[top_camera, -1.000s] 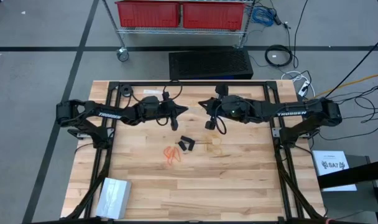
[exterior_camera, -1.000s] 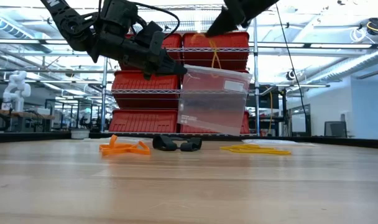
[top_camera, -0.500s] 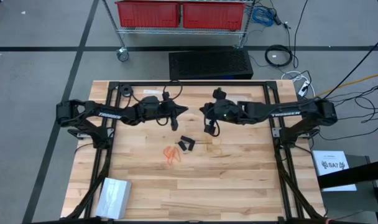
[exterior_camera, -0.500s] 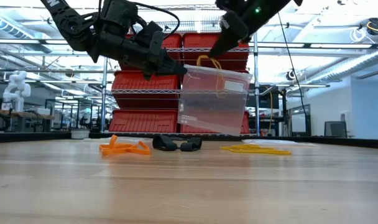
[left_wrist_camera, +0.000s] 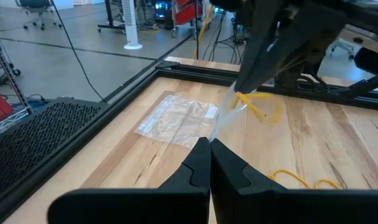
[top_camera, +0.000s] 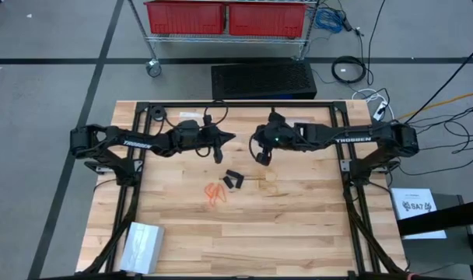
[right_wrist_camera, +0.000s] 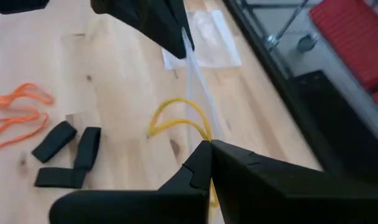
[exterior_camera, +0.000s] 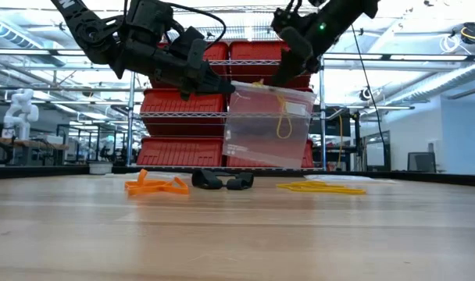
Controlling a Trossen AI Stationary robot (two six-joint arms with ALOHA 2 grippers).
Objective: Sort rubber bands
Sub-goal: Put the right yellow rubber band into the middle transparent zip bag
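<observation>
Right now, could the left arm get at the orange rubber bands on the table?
Probably not: the left gripper is shut on the clear bag, held above the table. The orange rubber bands lie uncovered below.

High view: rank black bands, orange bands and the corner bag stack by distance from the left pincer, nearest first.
From the left pincer, shut on the clear bag:
1. Black bands, mid-table.
2. Orange bands, just beyond, toward the near edge.
3. Bag stack, near-left corner.

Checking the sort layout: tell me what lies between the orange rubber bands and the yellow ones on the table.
The black rubber bands lie between the orange rubber bands and the yellow rubber bands, clearest in the low view.
</observation>
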